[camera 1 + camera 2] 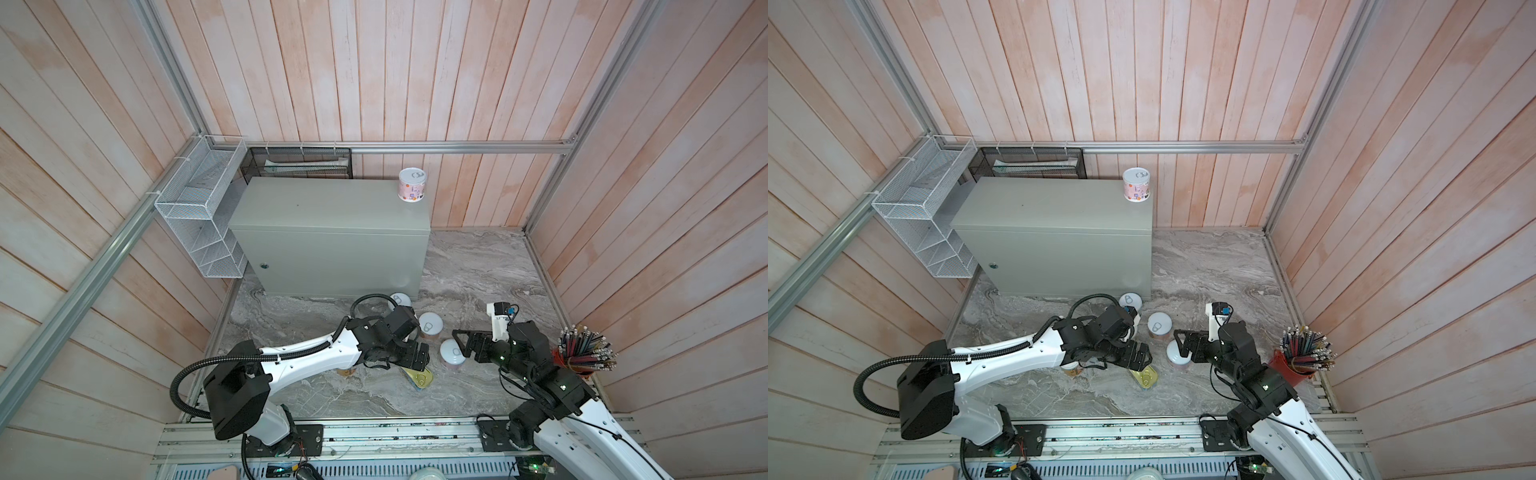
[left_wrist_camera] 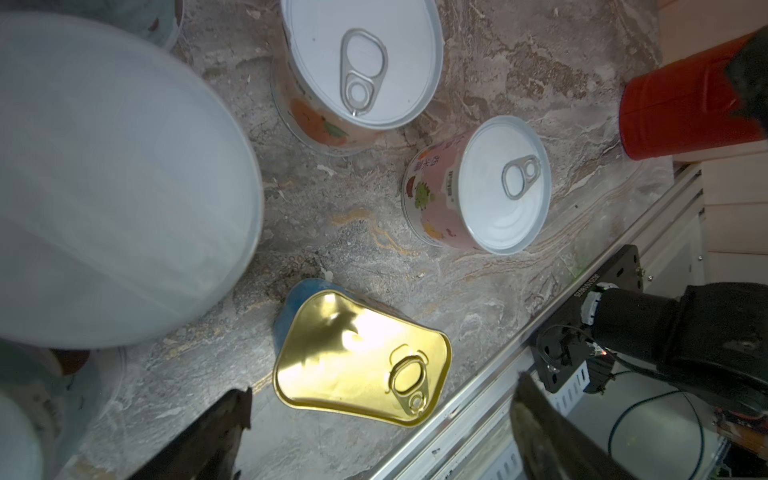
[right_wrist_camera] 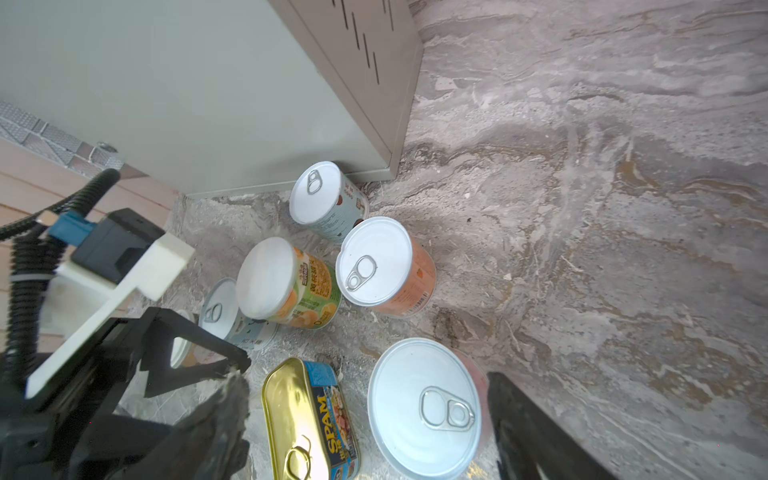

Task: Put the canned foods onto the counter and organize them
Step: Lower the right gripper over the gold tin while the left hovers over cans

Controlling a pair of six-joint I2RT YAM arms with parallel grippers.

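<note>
Jaws of right gripper (image 3: 365, 380) gape over pink can (image 3: 424, 411).

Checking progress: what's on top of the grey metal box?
One pink-labelled pull-tab can stands upright at the far right corner of the grey metal box. Nothing else shows; only the spot beneath it is covered.

Plank walls (image 1: 374, 62), marble floor (image 1: 478, 266) — wire basket (image 1: 195, 208)
</note>
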